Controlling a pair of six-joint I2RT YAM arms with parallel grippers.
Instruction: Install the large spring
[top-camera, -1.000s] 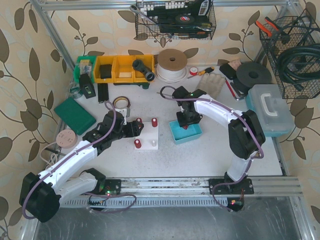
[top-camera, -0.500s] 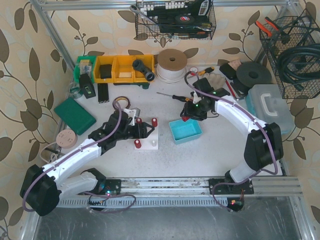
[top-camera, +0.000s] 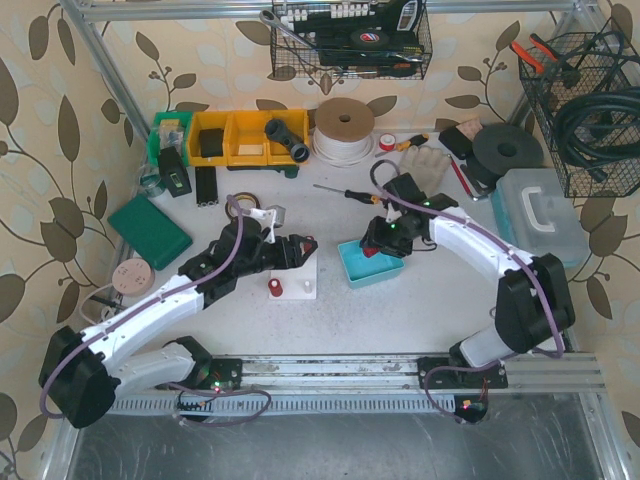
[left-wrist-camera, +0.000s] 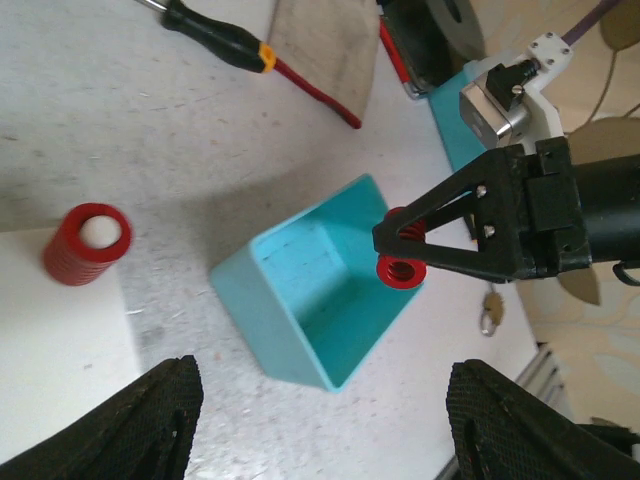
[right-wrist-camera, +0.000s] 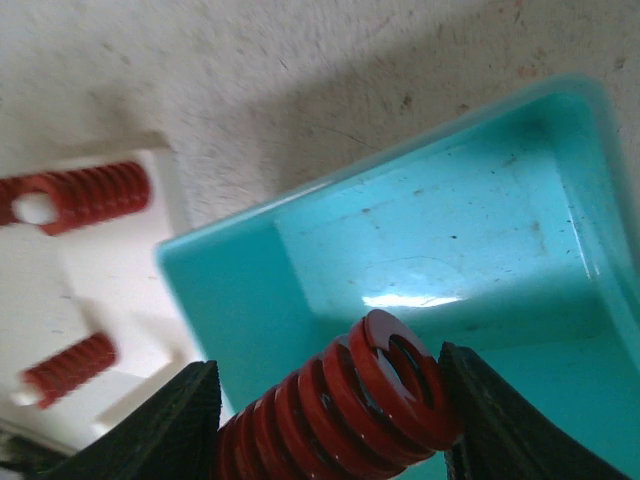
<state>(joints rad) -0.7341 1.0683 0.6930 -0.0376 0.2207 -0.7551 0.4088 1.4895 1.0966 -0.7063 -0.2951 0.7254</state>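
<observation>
My right gripper (top-camera: 377, 243) is shut on a large red spring (right-wrist-camera: 345, 405), held on its side just above the far edge of the teal bin (top-camera: 372, 268). The spring also shows end-on in the left wrist view (left-wrist-camera: 402, 268), pinched between the right gripper's black fingers (left-wrist-camera: 450, 255). The white base plate (top-camera: 297, 277) carries a red spring on a post (top-camera: 275, 288) and a bare white post (top-camera: 303, 288). My left gripper (top-camera: 303, 250) is open and empty, hovering over the plate's back edge; its fingertips (left-wrist-camera: 150, 420) are spread wide.
A black-and-orange-handled screwdriver (top-camera: 345, 191) lies behind the bin. A roll of white cord (top-camera: 343, 130), yellow bins (top-camera: 235, 137) and a green case (top-camera: 150, 230) stand at the back and left. A plastic toolbox (top-camera: 540, 215) stands at the right.
My right gripper rose a little with the spring, staying near the bin's far edge. My left gripper moved right along the plate's back edge.
</observation>
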